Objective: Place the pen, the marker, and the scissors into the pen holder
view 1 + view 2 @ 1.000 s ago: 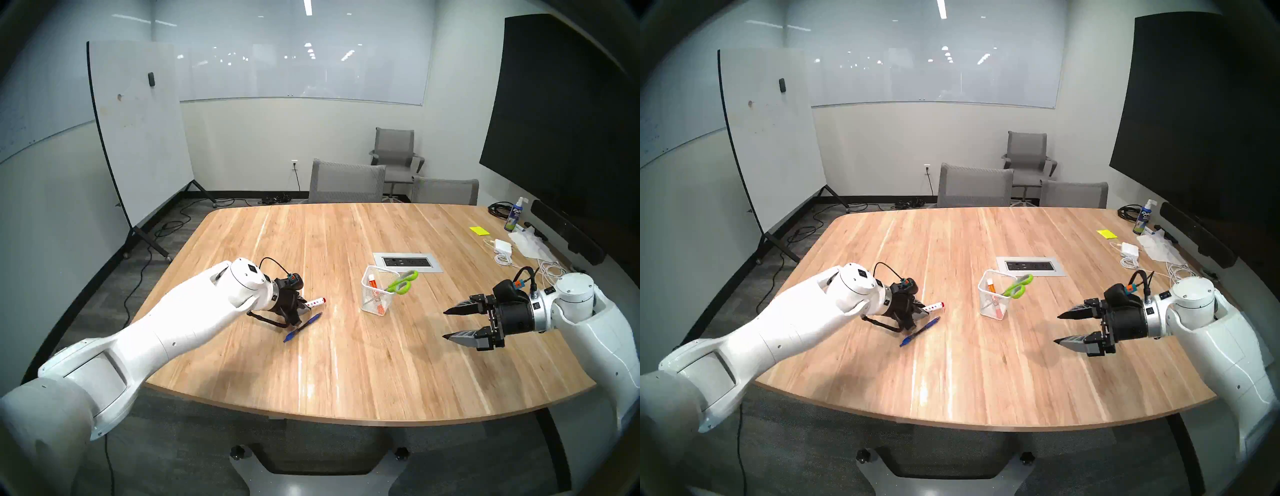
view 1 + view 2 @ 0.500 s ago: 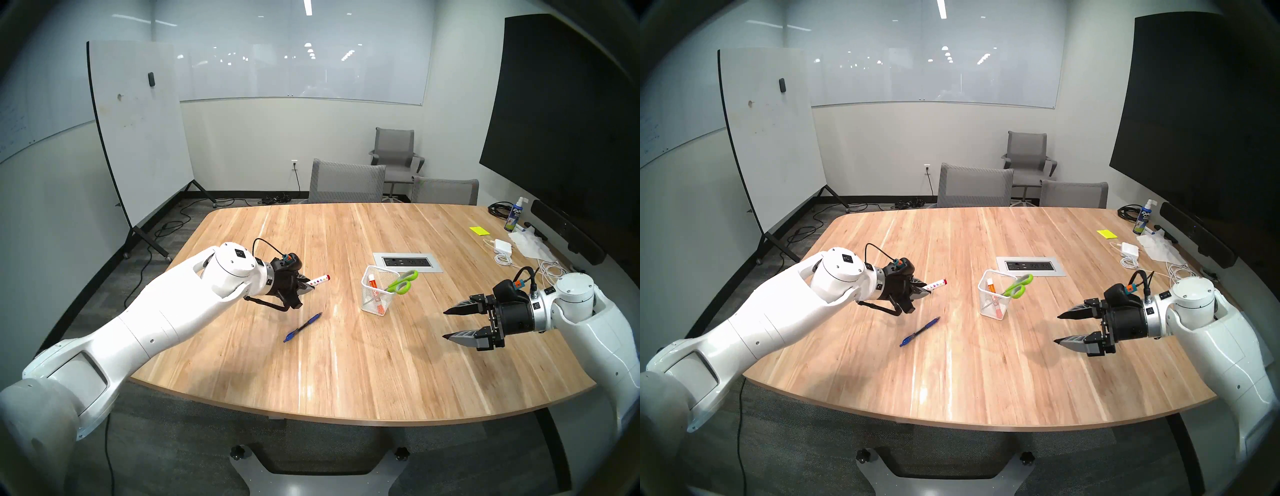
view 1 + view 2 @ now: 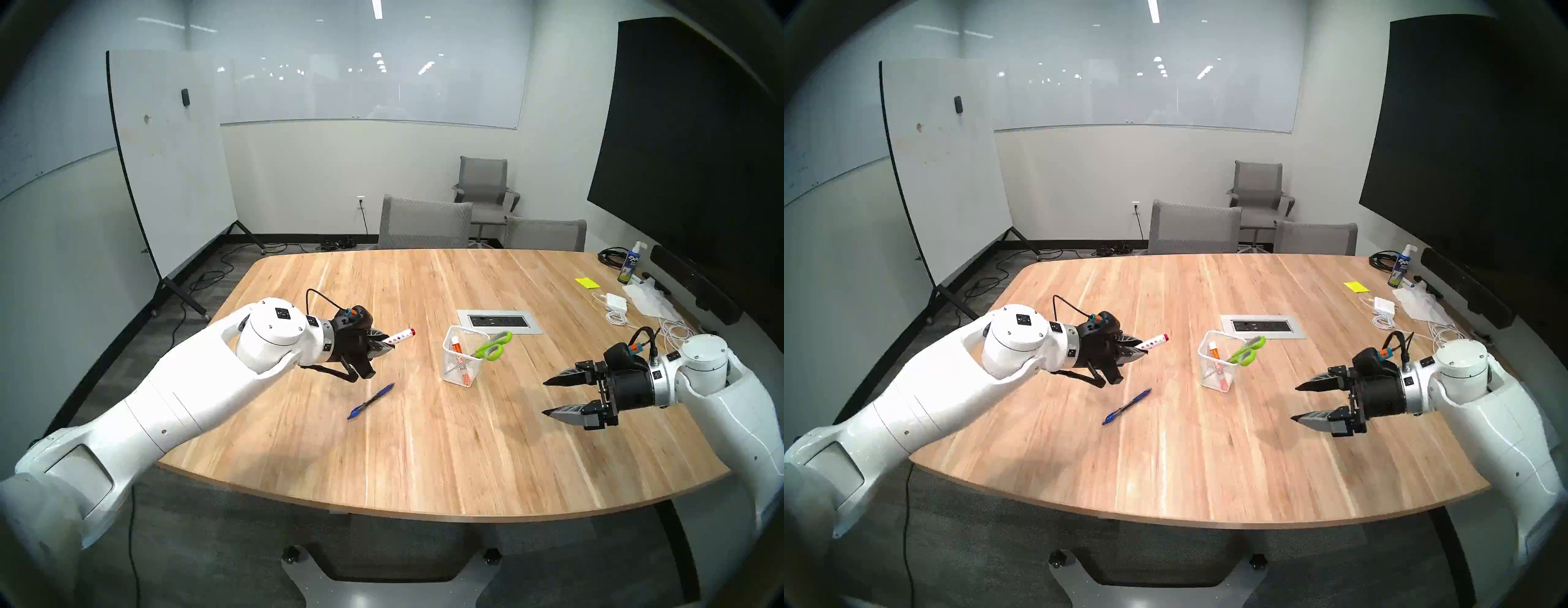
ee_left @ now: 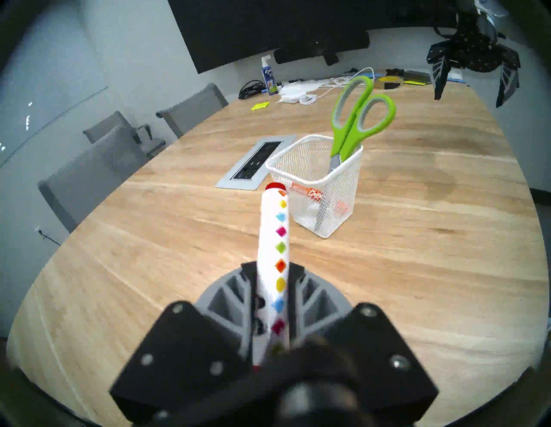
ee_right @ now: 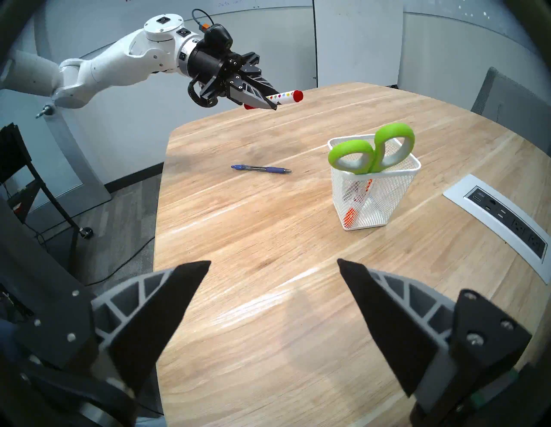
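Pale wooden conference table (image 3: 424, 446) is seen carrying a white wire-mesh pen holder (image 3: 463, 356), in which lime-green-handled scissors (image 3: 492, 344) and an orange-ended marker (image 3: 457, 346) are stood. A slim blue ballpoint pen (image 3: 370, 401) is left lying flat. A white marker with red ends (image 4: 273, 256) is pinched by the left gripper (image 3: 384, 344), raised above the wood. The right gripper (image 3: 550, 396) is held spread wide, nothing between its fingers.
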Robot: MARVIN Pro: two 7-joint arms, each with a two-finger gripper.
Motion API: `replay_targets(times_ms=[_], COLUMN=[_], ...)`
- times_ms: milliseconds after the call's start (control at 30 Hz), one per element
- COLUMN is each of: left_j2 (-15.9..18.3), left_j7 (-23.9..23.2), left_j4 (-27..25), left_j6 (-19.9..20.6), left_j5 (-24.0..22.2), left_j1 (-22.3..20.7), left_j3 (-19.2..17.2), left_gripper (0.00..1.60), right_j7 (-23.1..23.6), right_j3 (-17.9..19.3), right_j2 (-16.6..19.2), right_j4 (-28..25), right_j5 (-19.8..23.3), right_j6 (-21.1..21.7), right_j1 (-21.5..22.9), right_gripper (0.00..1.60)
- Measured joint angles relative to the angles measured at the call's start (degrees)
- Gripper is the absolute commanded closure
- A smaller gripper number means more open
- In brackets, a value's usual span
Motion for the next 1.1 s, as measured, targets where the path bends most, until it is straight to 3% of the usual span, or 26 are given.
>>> replay_targets(times_ms=[300, 1100], left_j2=[-1.0, -7.7], left_j7=[-0.7, -5.5], left_j4=[-0.3, 3.0], left_j6=[-1.1, -1.2], left_j5=[-1.0, -0.9], left_j1=[-0.6, -6.1], left_j3=[-0.3, 1.8], left_gripper=[1.6, 1.6], right_j7=[0.0, 0.0], right_j3=[0.0, 0.0], right_j2=[0.0, 0.0], right_j4=[0.0, 0.0], right_j5=[0.0, 0.0], right_j6=[0.0, 0.0], right_j1=[0.0, 0.0], right_gripper=[0.0, 0.0])
